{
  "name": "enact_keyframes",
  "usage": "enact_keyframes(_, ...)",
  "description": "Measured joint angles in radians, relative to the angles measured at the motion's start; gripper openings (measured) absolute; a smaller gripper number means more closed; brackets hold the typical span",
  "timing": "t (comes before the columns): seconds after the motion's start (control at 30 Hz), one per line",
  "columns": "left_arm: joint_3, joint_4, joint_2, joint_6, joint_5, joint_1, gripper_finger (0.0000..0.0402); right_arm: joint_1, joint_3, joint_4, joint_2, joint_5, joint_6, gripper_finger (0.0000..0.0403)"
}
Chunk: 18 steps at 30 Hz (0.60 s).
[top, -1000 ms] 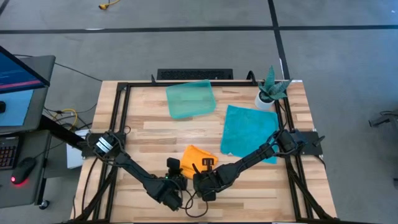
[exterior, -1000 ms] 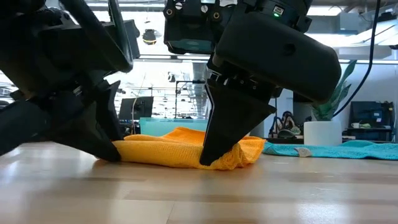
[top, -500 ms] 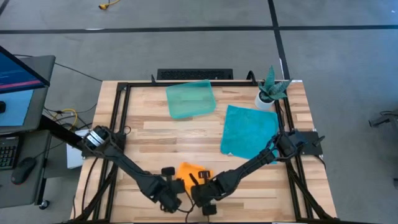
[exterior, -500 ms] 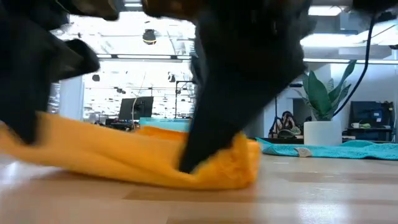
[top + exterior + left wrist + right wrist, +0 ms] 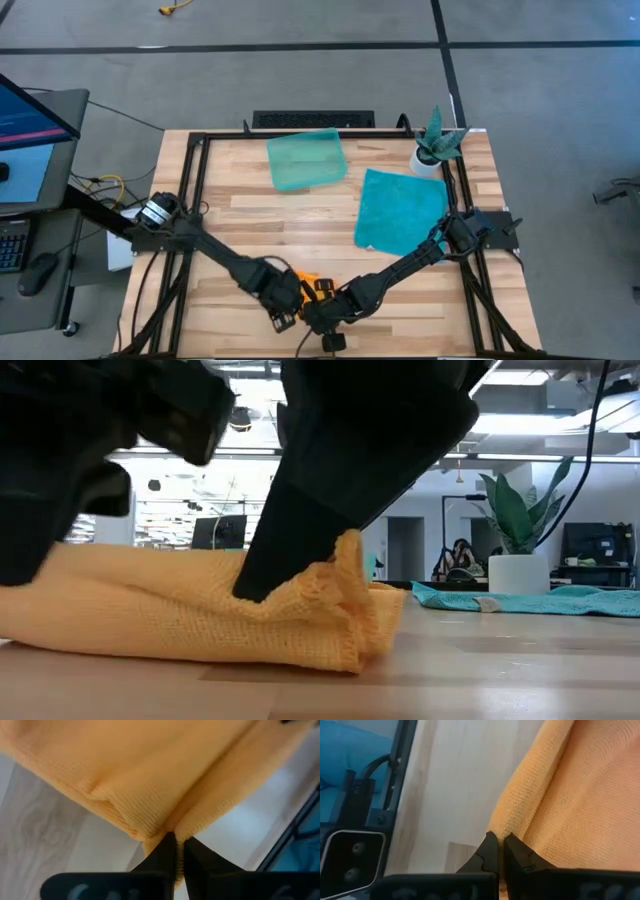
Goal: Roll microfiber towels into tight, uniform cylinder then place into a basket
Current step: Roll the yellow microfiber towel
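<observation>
The bright orange towel (image 5: 200,615) lies bunched in thick folds near the table's front edge, mostly hidden under both grippers in the high view (image 5: 305,282). My left gripper (image 5: 176,840) is shut on its left part. My right gripper (image 5: 498,839) is shut on its right part. The teal-blue towel (image 5: 400,210) lies flat at the right. At the back stands the pale-green basket (image 5: 305,160), with nothing in it. My left gripper pinches a folded edge (image 5: 162,827) of the orange towel between its two fingers, coming steeply from above. The cloth spreads away from the fingers in several layers. In the low view the towel's underside rests on the table. My right gripper pinches the towel's rolled-over edge (image 5: 502,827) near its right end between its two fingers, slanting down from the right. A corner of the cloth (image 5: 350,555) stands up beside the finger. The bulk below it lies on the table.
A small white pot with a green plant (image 5: 435,148) stands at the back right corner, just beyond the teal towel. A black frame (image 5: 190,200) runs along the table's sides. Bare wood (image 5: 260,215) lies between the orange towel and the basket.
Both grippers have gone toward the table's near edge, drawing the orange towel along with them. My left gripper has also risen and rolled its wrist. The towel, first a low flat heap, now lies nearer the edge as a thicker folded-over bundle.
</observation>
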Motion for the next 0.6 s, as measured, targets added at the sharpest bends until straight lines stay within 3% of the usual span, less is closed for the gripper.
enact_keyframes(0.3, -0.082, 0.098, -0.002, -0.028, 0.07, 0.108, 0.0011, -0.002, -0.001, -0.018, 0.0, 0.029, 0.025, 0.0021)
enact_keyframes(0.47, -0.123, 0.16, -0.005, -0.054, 0.08, 0.122, 0.0011, -0.002, -0.001, -0.019, 0.0, 0.041, 0.036, 0.0053)
enact_keyframes(0.6, -0.13, 0.102, -0.005, -0.068, 0.085, 0.125, 0.0011, 0.015, -0.002, -0.039, -0.002, 0.01, 0.038, 0.0082)
